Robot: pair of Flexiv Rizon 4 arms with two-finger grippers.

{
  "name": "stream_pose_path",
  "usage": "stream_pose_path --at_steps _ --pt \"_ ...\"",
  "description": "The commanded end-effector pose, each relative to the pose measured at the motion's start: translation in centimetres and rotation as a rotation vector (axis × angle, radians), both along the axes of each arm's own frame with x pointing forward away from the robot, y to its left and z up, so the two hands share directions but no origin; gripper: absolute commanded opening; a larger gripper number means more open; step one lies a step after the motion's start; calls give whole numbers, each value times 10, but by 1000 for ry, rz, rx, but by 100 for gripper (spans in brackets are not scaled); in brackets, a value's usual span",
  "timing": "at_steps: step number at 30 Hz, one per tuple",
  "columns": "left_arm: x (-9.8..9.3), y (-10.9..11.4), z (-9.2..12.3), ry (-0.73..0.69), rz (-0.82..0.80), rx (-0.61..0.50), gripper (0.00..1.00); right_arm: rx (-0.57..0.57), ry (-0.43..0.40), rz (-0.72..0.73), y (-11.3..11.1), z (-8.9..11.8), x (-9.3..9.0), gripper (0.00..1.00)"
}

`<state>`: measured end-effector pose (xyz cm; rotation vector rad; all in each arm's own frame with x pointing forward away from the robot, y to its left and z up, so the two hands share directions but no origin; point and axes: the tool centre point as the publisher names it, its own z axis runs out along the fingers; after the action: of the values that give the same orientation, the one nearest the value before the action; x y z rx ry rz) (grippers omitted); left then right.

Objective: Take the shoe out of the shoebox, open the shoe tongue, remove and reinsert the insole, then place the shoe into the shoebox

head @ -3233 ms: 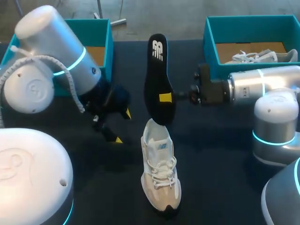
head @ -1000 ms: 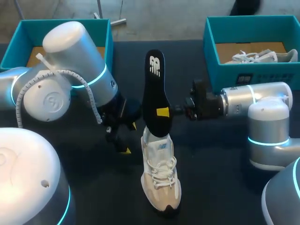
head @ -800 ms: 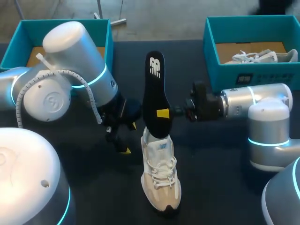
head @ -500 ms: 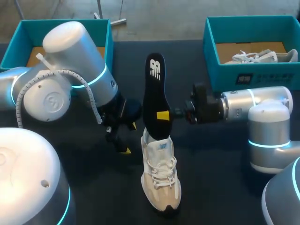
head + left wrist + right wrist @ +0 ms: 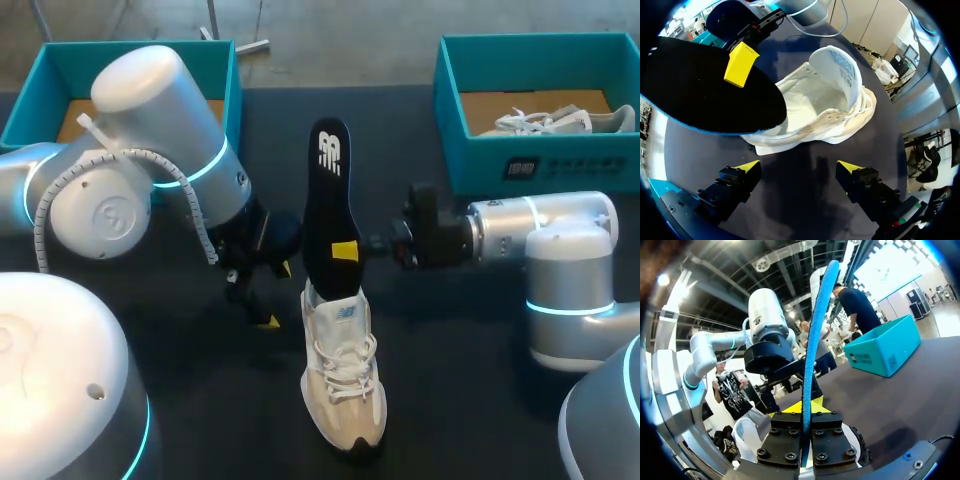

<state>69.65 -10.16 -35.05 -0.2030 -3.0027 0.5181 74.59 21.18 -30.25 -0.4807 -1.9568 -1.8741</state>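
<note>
A white and beige shoe point(image 5: 343, 375) lies on the dark table, its tongue folded forward and its mouth wide point(image 5: 815, 95). A black insole point(image 5: 325, 210) stands over the shoe's heel, its lower end at the heel opening. My right gripper point(image 5: 346, 250) is shut on the insole's lower part, pinching it edge-on between the yellow tips point(image 5: 807, 407). My left gripper point(image 5: 272, 290) stands open just left of the shoe's heel, nothing between its fingers point(image 5: 747, 166), the shoe ahead of it.
A teal shoebox point(image 5: 452, 110) at the back right holds another white shoe point(image 5: 545, 121). A second teal box point(image 5: 225, 75) stands at the back left, partly behind my left arm. The table is a dark mat point(image 5: 460, 400).
My right gripper has lowered the insole slightly toward the shoe's heel. My left arm, which moved in close to the shoe earlier, has stayed still over the last second.
</note>
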Motion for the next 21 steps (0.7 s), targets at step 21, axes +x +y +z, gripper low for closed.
stream_pose_path --at_steps 21 --pt "0 0 0 -1 1 1 100 28 23 0 -4 -16 -4 0"
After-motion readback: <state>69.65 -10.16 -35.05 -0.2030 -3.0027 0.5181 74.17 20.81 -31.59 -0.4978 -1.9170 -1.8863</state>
